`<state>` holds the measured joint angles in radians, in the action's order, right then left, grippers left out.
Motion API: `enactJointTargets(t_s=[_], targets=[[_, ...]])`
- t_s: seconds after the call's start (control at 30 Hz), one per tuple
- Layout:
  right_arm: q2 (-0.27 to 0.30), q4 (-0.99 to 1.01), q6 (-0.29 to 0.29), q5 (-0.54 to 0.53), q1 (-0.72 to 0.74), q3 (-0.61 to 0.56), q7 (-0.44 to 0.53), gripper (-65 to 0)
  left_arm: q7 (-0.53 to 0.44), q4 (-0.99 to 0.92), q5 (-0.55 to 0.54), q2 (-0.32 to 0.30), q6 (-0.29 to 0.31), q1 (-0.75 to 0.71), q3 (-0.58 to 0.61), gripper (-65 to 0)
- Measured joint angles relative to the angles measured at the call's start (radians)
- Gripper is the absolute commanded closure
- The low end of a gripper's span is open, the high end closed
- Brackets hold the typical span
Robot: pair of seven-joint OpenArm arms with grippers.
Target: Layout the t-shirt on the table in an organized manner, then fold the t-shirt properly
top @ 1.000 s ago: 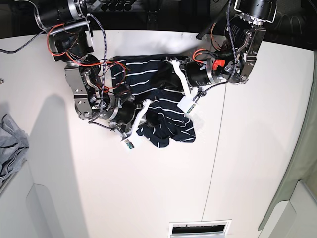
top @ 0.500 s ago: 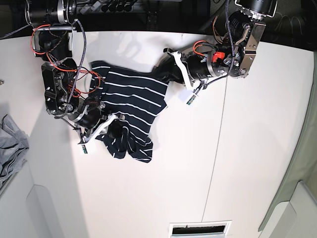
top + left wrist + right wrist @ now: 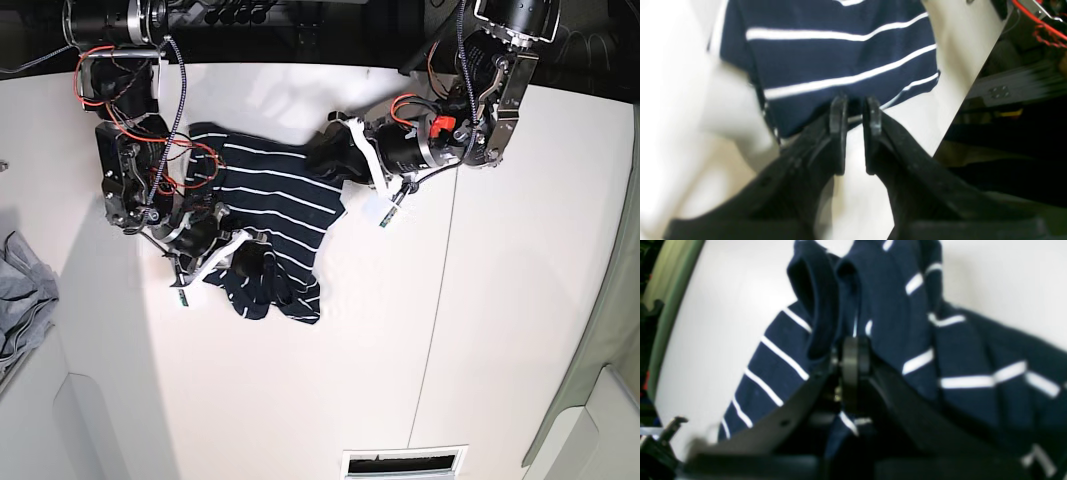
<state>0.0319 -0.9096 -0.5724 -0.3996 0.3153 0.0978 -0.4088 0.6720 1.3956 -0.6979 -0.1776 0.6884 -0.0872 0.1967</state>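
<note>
The t-shirt [image 3: 270, 215], dark navy with thin white stripes, lies partly spread on the white table [image 3: 500, 300], with its lower end crumpled near the view's centre-left. My left gripper [image 3: 337, 160] is on the base view's right and hovers above the shirt's upper right edge. In the left wrist view its jaws [image 3: 855, 108] stand narrowly apart, with nothing between the tips. My right gripper [image 3: 228, 252] is shut on the shirt's bunched lower left part. In the right wrist view that gripper [image 3: 853, 351] sits under folds of t-shirt fabric [image 3: 893, 306].
A plain grey garment [image 3: 22, 295] lies at the left edge. A thin dark seam [image 3: 440, 300] crosses the table right of the shirt. A slotted vent [image 3: 403, 462] sits at the front edge. The table's back edge runs close behind the left gripper.
The right gripper pulled the shirt leftward across the table and stretched it wider. In the last half second it shifted slightly back to the right and toward the front.
</note>
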Motion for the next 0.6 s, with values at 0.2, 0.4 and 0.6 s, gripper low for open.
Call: enactJointTargets(t_s=[0.2,0.4,0.6], targets=[[-0.059,0.000,-0.004,-0.003,-0.030,-0.002,0.003,0.0,0.000,0.000,-0.002,-0.005,0.000,-0.002,0.000,-9.1],[-0.060,-0.003,-0.008,-0.008,-0.044,-0.026,0.008,0.0,0.001,0.000,-0.026,-0.005,0.000,0.001,0.000,-9.1],[-0.060,-0.066,-0.007,0.004,-0.059,-0.034,-0.014,0.0,0.023,0.043,-0.030,-0.005,0.000,0.011,0.000,-9.1]])
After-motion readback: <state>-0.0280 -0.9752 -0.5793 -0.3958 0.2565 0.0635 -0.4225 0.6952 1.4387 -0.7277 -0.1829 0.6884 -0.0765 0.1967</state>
